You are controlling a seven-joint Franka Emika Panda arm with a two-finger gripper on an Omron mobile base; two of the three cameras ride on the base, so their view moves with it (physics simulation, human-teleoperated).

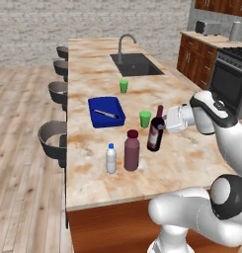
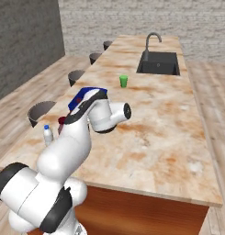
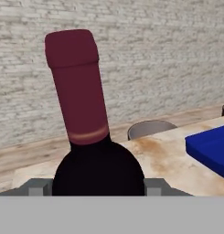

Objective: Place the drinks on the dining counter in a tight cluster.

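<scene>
Left base view shows the long dining counter point(image 1: 93, 64) with its tan-and-rust marbled stone top, a dark inset sink point(image 1: 136, 64) and a grey curved faucet point(image 1: 125, 42) at the far end. Near the front edge stand the three drinks: a small clear water bottle with a blue cap point(image 1: 111, 158), just beside it a wider maroon juice bottle point(image 1: 132, 150), and a little to the right a dark wine bottle with a red neck point(image 1: 155, 129), all upright. The wine bottle carries a pale label, too small to read. The white arm's two-finger gripper point(image 1: 164, 124) reaches in from the right and meets the wine bottle at its shoulder. A blue rectangular tray point(image 1: 106, 111) holding a slim grey utensil lies behind the bottles, with one small green cup point(image 1: 145, 119) just beside the wine bottle and another green cup point(image 1: 123, 86) nearer the sink. Dark round bar stools point(image 1: 52, 138) line the left side.

Right base view has the arm covering most of the cluster; the water bottle point(image 2: 48, 134) stands at the counter's near left, with the tray's blue corner point(image 2: 93, 89) and a green cup point(image 2: 123, 81) beyond.

Hand view looks straight at the wine bottle point(image 3: 93, 155), its red neck tilted in the picture; the finger tips point(image 3: 36, 187) sit pressed at either side of its dark shoulder, pinching it. No writing is readable.
</scene>
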